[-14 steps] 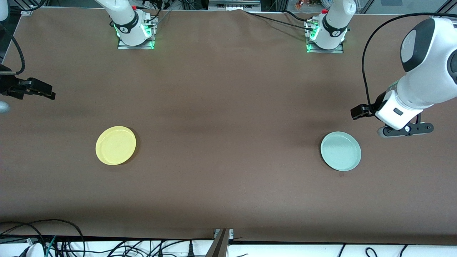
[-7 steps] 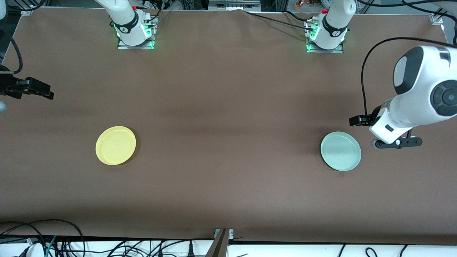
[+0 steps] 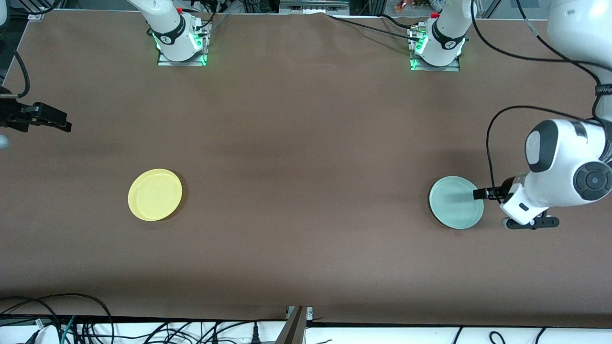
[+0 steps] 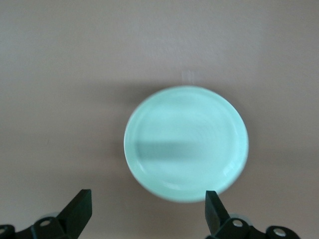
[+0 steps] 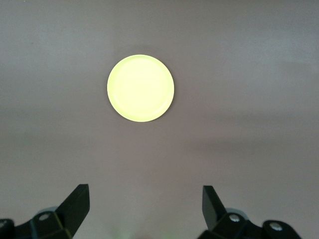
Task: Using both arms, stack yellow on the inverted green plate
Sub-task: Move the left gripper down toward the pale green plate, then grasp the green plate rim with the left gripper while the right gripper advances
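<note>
The yellow plate (image 3: 155, 194) lies flat on the brown bench (image 3: 296, 157), toward the right arm's end, with its hollow side up. The green plate (image 3: 456, 202) lies flat too, toward the left arm's end, well apart from the yellow one. The two plates are at about the same distance from the front camera. In the left wrist view the green plate (image 4: 186, 143) shows its raised rim and inner face, so it is right side up and not inverted.

The left end effector (image 4: 147, 208) is still well above the bench, near the green plate's edge that faces the left arm's end. In the front view its body (image 3: 519, 208) is mostly covered by the white wrist, and a black part reaches over the plate's rim. Its two fingers stand wide apart, one finger (image 4: 79, 209) to each side of the plate's near rim, and nothing is between them. They do not touch the plate.

The right end effector (image 5: 145, 205) is at the edge of the bench at the right arm's end, well apart from the yellow plate (image 5: 140, 88); this arm waits. Its fingers (image 5: 77, 201) are also spread apart and hold nothing. In the front view only a black part of it (image 3: 36, 117) is visible.
</note>
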Robot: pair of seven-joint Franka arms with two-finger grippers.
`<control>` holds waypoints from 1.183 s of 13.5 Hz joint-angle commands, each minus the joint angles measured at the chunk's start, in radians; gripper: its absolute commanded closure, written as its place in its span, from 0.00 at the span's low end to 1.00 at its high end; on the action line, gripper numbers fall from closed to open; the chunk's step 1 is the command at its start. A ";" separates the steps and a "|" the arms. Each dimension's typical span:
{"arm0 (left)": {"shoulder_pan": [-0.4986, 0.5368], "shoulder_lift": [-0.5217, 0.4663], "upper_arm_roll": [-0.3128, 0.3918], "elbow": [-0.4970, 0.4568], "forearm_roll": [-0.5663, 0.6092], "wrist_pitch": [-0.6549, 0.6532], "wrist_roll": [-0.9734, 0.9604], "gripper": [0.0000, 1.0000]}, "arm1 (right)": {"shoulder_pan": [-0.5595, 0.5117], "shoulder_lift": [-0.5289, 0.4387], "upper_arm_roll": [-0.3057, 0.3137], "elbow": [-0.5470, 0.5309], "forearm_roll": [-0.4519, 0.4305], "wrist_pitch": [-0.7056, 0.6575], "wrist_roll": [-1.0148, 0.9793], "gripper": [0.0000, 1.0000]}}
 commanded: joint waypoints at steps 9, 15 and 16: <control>0.069 0.092 0.000 -0.127 0.150 0.299 0.044 0.00 | -0.016 0.022 -0.005 0.004 -0.005 -0.018 -0.021 0.00; 0.080 0.118 -0.004 -0.138 0.134 0.300 0.047 0.00 | -0.028 0.033 -0.005 0.003 -0.005 -0.019 -0.022 0.00; 0.081 0.117 -0.006 -0.141 0.134 0.297 0.045 0.00 | -0.027 0.033 -0.005 0.003 -0.005 -0.019 -0.022 0.00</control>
